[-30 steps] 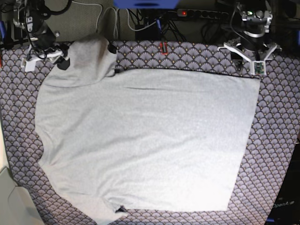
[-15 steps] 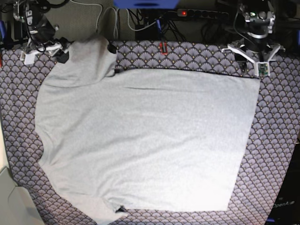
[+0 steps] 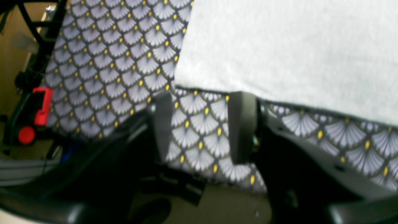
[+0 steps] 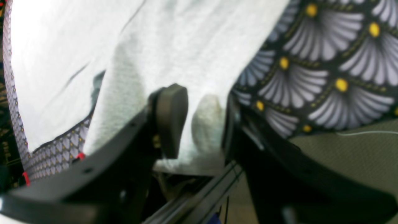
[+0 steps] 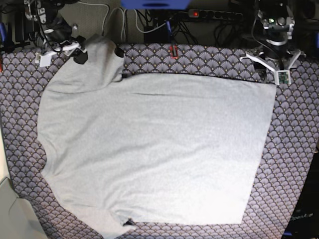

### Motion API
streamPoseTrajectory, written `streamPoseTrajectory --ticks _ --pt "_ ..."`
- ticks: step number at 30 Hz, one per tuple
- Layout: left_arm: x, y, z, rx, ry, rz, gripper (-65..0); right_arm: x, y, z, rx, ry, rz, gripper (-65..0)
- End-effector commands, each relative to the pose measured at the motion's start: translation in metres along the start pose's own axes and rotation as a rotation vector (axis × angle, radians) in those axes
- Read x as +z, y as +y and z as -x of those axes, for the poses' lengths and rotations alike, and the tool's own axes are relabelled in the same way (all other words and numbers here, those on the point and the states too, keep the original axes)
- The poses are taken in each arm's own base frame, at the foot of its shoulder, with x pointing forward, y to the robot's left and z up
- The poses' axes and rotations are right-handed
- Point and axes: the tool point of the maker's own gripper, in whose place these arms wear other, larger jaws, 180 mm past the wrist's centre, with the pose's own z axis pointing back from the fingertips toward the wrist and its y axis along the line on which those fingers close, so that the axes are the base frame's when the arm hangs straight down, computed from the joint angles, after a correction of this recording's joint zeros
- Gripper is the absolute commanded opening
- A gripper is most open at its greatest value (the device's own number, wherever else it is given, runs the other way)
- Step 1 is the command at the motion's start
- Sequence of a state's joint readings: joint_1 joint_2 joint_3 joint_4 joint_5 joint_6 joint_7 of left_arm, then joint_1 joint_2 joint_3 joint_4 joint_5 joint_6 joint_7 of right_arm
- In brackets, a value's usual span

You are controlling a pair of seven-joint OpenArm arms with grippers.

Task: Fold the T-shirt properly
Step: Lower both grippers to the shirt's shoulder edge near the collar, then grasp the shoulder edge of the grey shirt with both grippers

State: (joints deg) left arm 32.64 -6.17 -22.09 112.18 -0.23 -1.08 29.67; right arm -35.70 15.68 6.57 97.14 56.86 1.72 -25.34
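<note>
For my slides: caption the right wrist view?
Right gripper open around a bunched T-shirt sleeve edge, above the fan-patterned tablecloth.

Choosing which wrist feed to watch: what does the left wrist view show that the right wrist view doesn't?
Left wrist only: the left gripper open over bare purple-grey fan-patterned tablecloth, just short of the shirt's straight edge, and a red clip off the table. Right wrist only: the right gripper open, with a bunched fold between its jaws. Both show the light grey cotton T-shirt.
</note>
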Motion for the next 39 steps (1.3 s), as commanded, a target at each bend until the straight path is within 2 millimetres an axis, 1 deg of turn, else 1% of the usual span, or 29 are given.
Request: streamPoseTrajectory --ticks 1,4,6,7,8,11,13,18,23,25,28,31,33,36,38,39 --pt "0.001 0.004 -0.005 -0.006 -0.024 -0.013 -36.2 0.000 -0.005 0.016 -0.015 0.070 0.017 -48.4" --pt "-0.002 0.004 -0.001 -0.002 -0.012 -0.014 -36.3 -0.001 -0.014 0.021 -0.028 0.083 0.039 -53.4" --pt "-0.006 0.004 0.003 0.003 0.000 -0.014 -36.3 -0.002 -0.019 0.025 -0.035 0.093 0.051 -59.2" --pt "-0.008 0.004 0.002 0.008 -0.002 -0.015 -36.3 -0.002 -0.020 0.026 -0.036 0.095 0.053 -63.1" --pt "-0.010 0.004 0.003 0.010 0.000 -0.016 -36.2 -0.002 -0.019 0.025 -0.035 0.094 0.051 -65.0" --pt "-0.019 0.004 0.013 0.021 0.028 -0.019 -36.1 -0.004 -0.018 0.023 -0.034 0.090 0.048 -65.0" --pt "-0.025 0.007 0.016 0.071 0.038 -0.017 -36.1 -0.004 -0.017 0.022 -0.032 0.090 0.047 -65.0" --pt "-0.039 0.029 0.018 0.300 0.034 -0.028 -36.1 -0.004 -0.018 0.021 -0.029 0.089 0.047 -65.0" --pt "-0.048 0.049 0.014 0.423 0.010 -0.056 -36.1 -0.005 -0.019 0.021 -0.031 0.090 0.050 -65.0" --pt "-0.055 0.048 0.012 0.450 0.007 -0.052 -36.1 -0.008 -0.021 0.020 -0.033 0.088 0.053 -65.0" --pt "-0.065 0.046 0.015 0.475 0.018 -0.054 -36.1 -0.011 -0.027 0.022 -0.042 0.097 0.068 -65.0" --pt "-0.071 0.042 0.022 0.489 0.036 -0.050 -36.1 -0.012 -0.032 0.025 -0.048 0.106 0.079 -65.0" --pt "-0.075 0.040 0.019 0.500 0.033 -0.046 -36.1 -0.012 -0.032 0.025 -0.048 0.106 0.079 -65.0" --pt "-0.083 0.038 0.025 0.518 0.054 -0.046 -36.1 -0.012 -0.032 0.025 -0.048 0.106 0.079 -65.0" --pt "-0.087 0.036 0.035 0.530 0.081 -0.047 -36.1 -0.011 -0.034 0.023 -0.038 0.106 0.082 -65.0" --pt "-0.090 0.035 0.036 0.535 0.086 -0.047 -36.2 -0.010 -0.034 0.022 -0.035 0.106 0.084 -65.0"
